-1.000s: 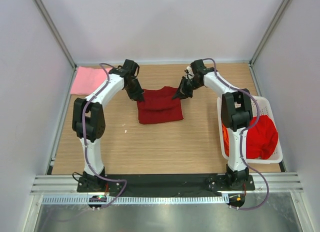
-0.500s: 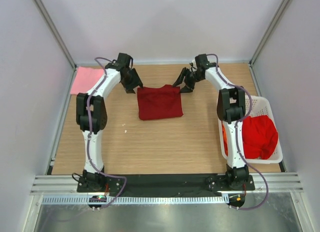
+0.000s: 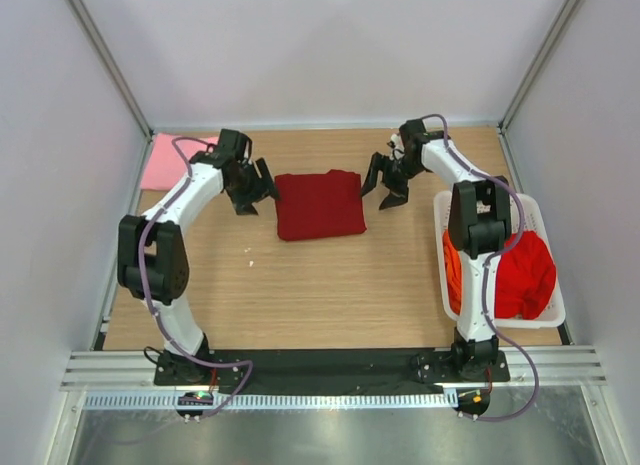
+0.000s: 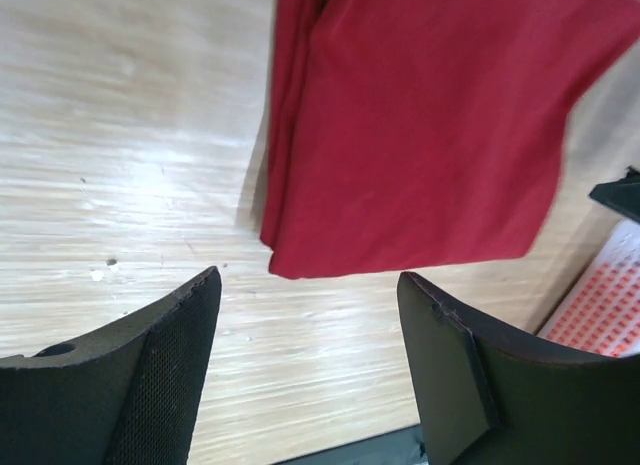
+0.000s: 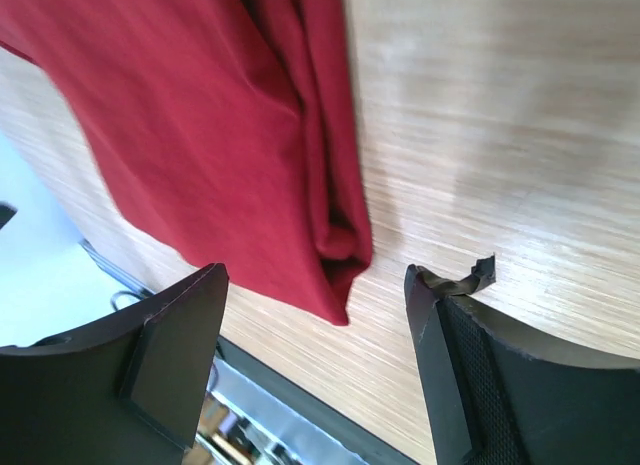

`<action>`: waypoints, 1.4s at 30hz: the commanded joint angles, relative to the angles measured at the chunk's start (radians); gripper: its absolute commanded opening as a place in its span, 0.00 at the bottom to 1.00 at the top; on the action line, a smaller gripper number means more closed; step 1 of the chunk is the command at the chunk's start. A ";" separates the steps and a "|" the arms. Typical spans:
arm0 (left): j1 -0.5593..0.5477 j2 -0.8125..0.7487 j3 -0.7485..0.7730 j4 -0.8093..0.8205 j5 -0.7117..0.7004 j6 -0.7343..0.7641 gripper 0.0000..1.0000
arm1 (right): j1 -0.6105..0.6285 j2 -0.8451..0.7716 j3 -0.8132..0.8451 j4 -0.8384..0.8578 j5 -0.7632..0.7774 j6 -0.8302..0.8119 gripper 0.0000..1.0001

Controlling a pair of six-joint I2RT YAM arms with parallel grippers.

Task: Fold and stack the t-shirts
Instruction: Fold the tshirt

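A folded maroon t-shirt (image 3: pixel 318 205) lies flat on the wooden table (image 3: pixel 300 285) between my two grippers. My left gripper (image 3: pixel 254 188) stands open just off its left edge, nothing between the fingers. The left wrist view has the maroon shirt (image 4: pixel 420 135) beyond the open left gripper (image 4: pixel 308 285). My right gripper (image 3: pixel 384 187) is open just off the shirt's right edge. In the right wrist view the shirt's folded corner (image 5: pixel 200 115) lies ahead of the open right gripper (image 5: pixel 315 275). A light pink t-shirt (image 3: pixel 172 161) lies at the back left. A bright red t-shirt (image 3: pixel 522 273) fills the basket, over an orange one (image 3: pixel 451 277).
The white slotted basket (image 3: pixel 528 204) stands at the right edge beside the right arm. White walls with metal frame posts close in the table at the back and both sides. A black strip and a metal rail run along the near edge.
Both grippers have opened and let go of the maroon shirt, then drawn outward from its far corners. The shirt has settled flat in a neat fold.
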 commanded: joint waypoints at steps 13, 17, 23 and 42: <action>-0.045 0.227 -0.050 0.135 0.136 -0.020 0.52 | 0.103 -0.038 -0.156 0.119 0.012 -0.053 0.70; -0.054 0.211 -0.090 0.134 0.147 -0.044 0.36 | 0.104 -0.033 -0.175 0.119 0.021 -0.053 0.61; -0.068 0.133 -0.203 0.113 0.133 -0.046 0.00 | 0.117 -0.094 -0.291 0.163 0.012 -0.016 0.11; -0.173 -0.322 -0.465 -0.122 -0.019 -0.080 0.62 | 0.158 -0.503 -0.668 0.079 0.217 -0.108 0.60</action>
